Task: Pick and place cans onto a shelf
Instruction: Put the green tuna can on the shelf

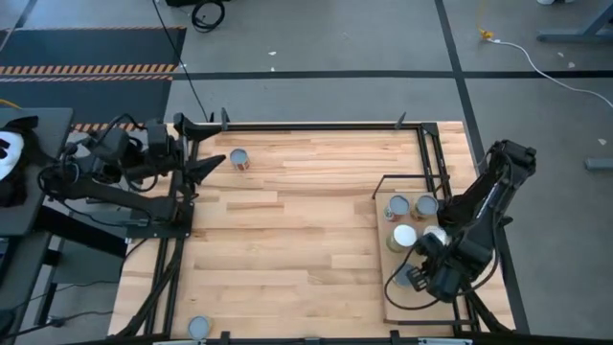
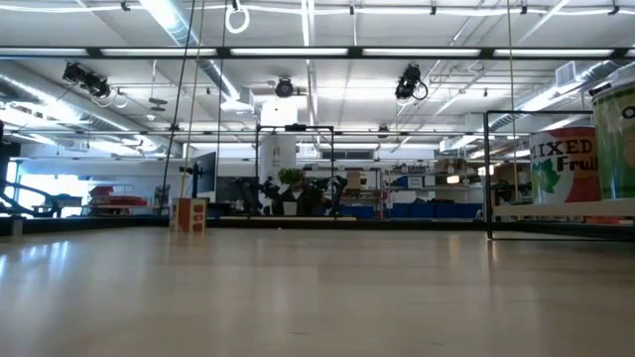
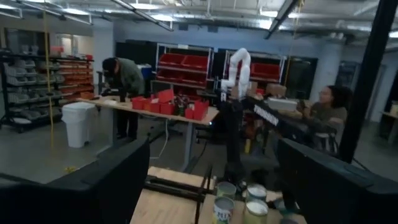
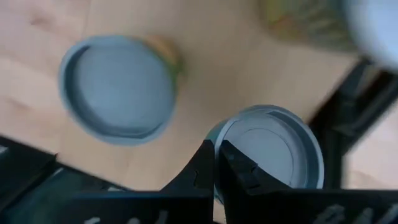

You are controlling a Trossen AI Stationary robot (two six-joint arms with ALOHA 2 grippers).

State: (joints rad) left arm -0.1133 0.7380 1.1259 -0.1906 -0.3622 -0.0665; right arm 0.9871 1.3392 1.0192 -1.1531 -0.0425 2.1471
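Note:
The shelf [image 1: 400, 309] is a pale board at the table's right with a black wire frame [image 1: 424, 153] at its far end. Several cans stand on it, among them two grey-topped cans [image 1: 397, 206] [image 1: 425, 204] and a white-topped can [image 1: 404, 236]. My right gripper [image 1: 420, 275] is shut above the shelf's near part, over two grey-topped cans [image 4: 118, 87] [image 4: 268, 149]. One can [image 1: 239, 159] stands on the table at the far left, another [image 1: 198, 328] at the near edge. My left gripper [image 1: 207, 165] is open and empty, level, beside the far-left can. My right gripper's shut fingertips [image 4: 208, 163] point down and stand over the rim [image 4: 219, 134] of one grey-topped can on the shelf. I cannot tell whether they touch it.
The shelf's cans show at the right of the low view [image 2: 566, 164] and in the left wrist view [image 3: 224, 208]. Black frame bars [image 1: 287, 126] run along the table's far edge. Wide bare planks [image 1: 297, 249] lie between the arms. People stand in the room beyond [image 3: 124, 81].

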